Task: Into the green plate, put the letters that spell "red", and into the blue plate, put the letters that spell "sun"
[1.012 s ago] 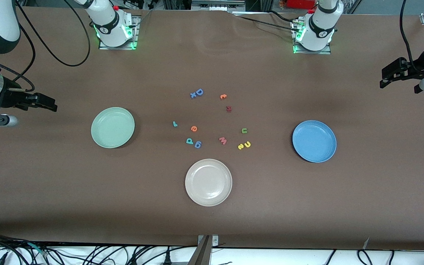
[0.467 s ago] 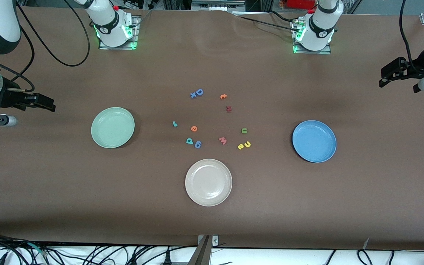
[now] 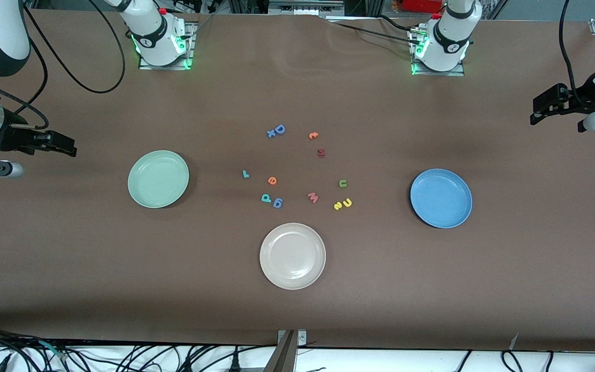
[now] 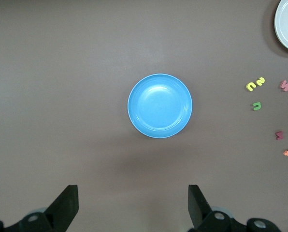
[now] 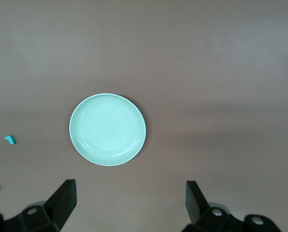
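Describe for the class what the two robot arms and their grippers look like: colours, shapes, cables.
Both arms are white with black joint bands, on bases glowing green. Black cables trail from each. The left gripper and right gripper are black, each with two flat, blunt fingers. A silver cylinder sits at the right arm's wrist.

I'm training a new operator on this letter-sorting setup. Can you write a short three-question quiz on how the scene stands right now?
1. True or false: the green plate already holds a letter.
2. Which plate lies nearest the front camera? A) the blue plate B) the cream-white plate C) the green plate
3. Fill in: the left gripper and the right gripper both have their jaws ____.

Key
1. False: it is bare, and the orange e lies on the table.
2. B
3. Open, each up over its own end of the table, holding nothing.
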You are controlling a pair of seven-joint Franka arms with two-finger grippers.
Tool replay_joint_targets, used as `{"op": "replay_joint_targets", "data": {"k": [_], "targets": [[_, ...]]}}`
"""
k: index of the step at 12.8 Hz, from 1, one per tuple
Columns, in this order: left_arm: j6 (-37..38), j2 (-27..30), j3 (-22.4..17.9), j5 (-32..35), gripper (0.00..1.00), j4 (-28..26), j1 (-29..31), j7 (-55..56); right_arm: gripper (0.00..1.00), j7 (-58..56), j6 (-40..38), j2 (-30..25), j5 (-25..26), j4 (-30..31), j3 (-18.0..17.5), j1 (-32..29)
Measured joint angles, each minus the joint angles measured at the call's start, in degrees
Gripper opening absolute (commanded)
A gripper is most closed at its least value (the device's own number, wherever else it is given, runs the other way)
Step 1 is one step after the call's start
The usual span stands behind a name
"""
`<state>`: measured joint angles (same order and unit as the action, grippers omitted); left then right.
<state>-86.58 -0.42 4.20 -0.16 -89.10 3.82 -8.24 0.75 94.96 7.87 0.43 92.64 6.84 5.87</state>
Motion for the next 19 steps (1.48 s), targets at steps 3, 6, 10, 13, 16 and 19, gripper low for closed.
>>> {"op": "replay_joint_targets", "data": {"k": [3, 6, 10, 13, 16, 19], "targets": [[0.0, 0.0, 0.17, 0.03, 1.0, 0.0, -0.01, 0.0, 1.0, 0.0, 0.0, 0.0, 0.01, 0.0, 0.0, 0.0], [0.0, -0.22, 0.2, 0.06, 1.0, 0.0, -0.01, 0.0, 1.0, 0.0, 0.0, 0.0, 0.04, 0.0, 0.0, 0.0], [0.0, -1.29, 0.94, 0.05, 1.0, 0.0, -0.44, -0.15, 1.0, 0.0, 0.0, 0.0, 0.05, 0.0, -0.01, 0.0], [0.18, -2.52, 1.8, 0.05, 1.0, -0.19, -1.69, -0.08, 1.0, 0.0, 0.0, 0.25, 0.05, 0.01, -0.05, 0.12], [0.18, -4.8, 1.79, 0.06, 1.0, -0.28, -1.72, -0.09, 1.0, 0.0, 0.03, 1.57, 0.02, 0.08, -0.57, 0.79], [0.19, -7.04, 1.86, 0.06, 1.0, -0.3, -2.08, -0.23, 0.99, 1.92, 2.5, 4.47, -0.17, 0.15, -0.93, 4.41]]}}
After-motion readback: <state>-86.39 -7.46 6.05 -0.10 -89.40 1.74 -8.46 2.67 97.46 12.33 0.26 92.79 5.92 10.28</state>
